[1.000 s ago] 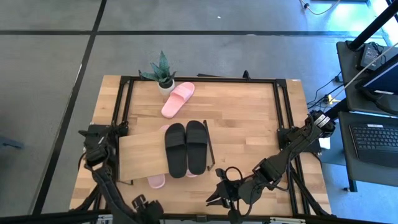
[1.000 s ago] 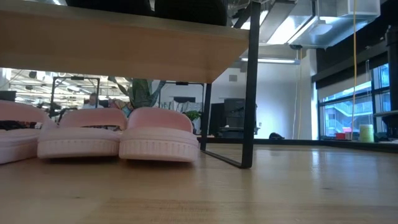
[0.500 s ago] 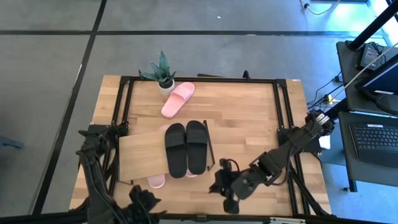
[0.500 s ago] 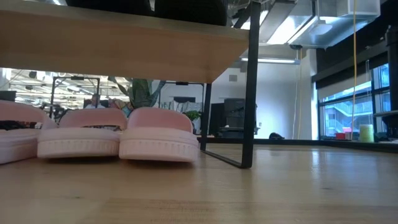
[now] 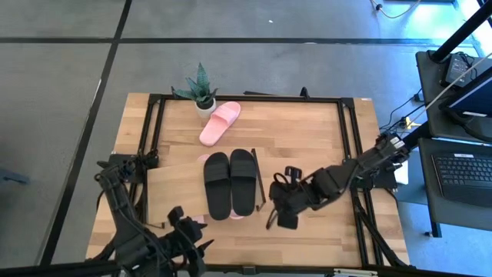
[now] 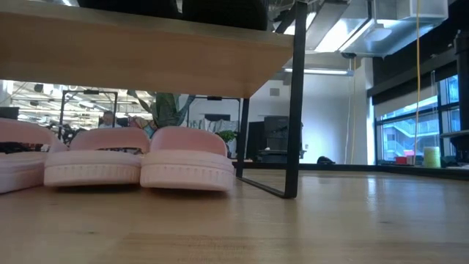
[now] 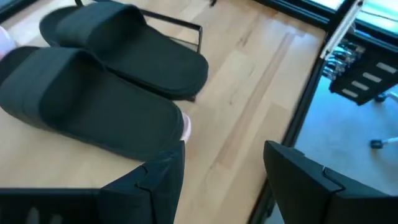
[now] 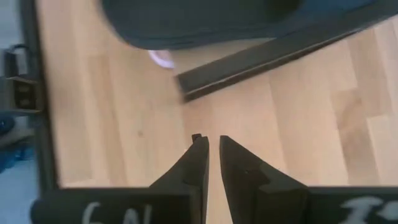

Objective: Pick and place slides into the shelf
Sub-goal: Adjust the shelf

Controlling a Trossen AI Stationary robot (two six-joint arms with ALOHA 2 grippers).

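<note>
Pale plank tabletop fills the scene, framed by black rails and set on a grey floor. Nearest the front edge, the left gripper is held high over the table's front left corner, its fingers spread apart and nothing grasped between them; past them, in its wrist view, the black slides are seen lying close by. Just right of the shelf's black end frame, the right gripper is poised above bare wood, its fingers drawn almost together with only a thin gap and nothing gripped. The shelf is stood left of centre, its light-wood top board carrying the black pair of slides side by side at its right end. Beneath that board, pale pink slides are lined up on the tabletop, as shown in the low view, and their ends are glimpsed from above at the shelf's front edge. Farther back, a single pink slide is lain at a slant on the table, just beside a small potted plant near the far edge.
</note>
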